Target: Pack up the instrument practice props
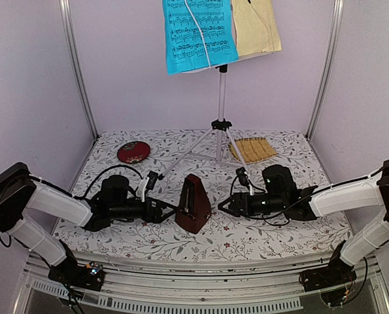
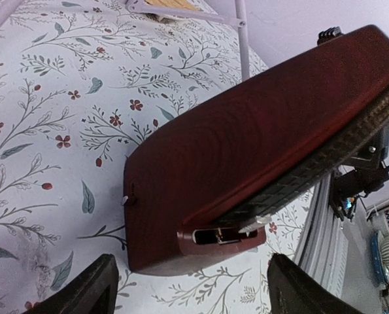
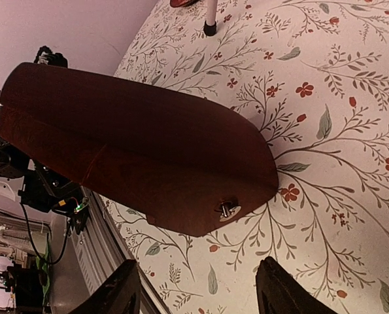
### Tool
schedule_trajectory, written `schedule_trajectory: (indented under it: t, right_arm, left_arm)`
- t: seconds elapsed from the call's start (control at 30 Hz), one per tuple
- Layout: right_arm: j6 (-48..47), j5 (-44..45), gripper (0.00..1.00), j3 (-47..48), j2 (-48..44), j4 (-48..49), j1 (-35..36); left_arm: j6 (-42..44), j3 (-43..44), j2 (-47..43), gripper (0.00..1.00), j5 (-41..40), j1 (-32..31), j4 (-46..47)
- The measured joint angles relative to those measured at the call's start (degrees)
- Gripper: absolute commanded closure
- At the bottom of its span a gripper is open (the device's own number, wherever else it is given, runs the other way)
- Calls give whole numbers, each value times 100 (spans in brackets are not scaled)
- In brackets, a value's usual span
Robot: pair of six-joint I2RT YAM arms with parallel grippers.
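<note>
The dark red-brown pyramid metronome (image 1: 194, 205) stands on the floral tablecloth (image 1: 279, 229). The left gripper (image 1: 169, 210) lies just left of the metronome, its 2 jaws spread wide and gripping nothing. The right gripper (image 1: 223, 206), just right of the metronome, is likewise parted and holds nothing. Behind the metronome rises the tall silver tripod music stand (image 1: 221, 98), carrying 1 blue music sheet (image 1: 197, 33) and 1 pale-yellow music sheet (image 1: 256, 26).
</note>
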Motion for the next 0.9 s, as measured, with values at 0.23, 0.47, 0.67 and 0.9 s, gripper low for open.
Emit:
schedule_trajectory:
  t: [0.23,0.47,0.67,0.9]
  right_arm:
    - [50,297,48,433,555,-2,101]
    - [46,402,54,804,1019,2,133]
    - [42,420,56,966,1233,-4,146]
    - [42,420,56,1182,1436,4,146]
  left_arm:
    - [59,365,476,21,192,35,11]
    - [225,557,778,23,289,39,-4]
    - [339,649,876,23,420,39,-33]
    - [428,649,881,24,614,13,-20]
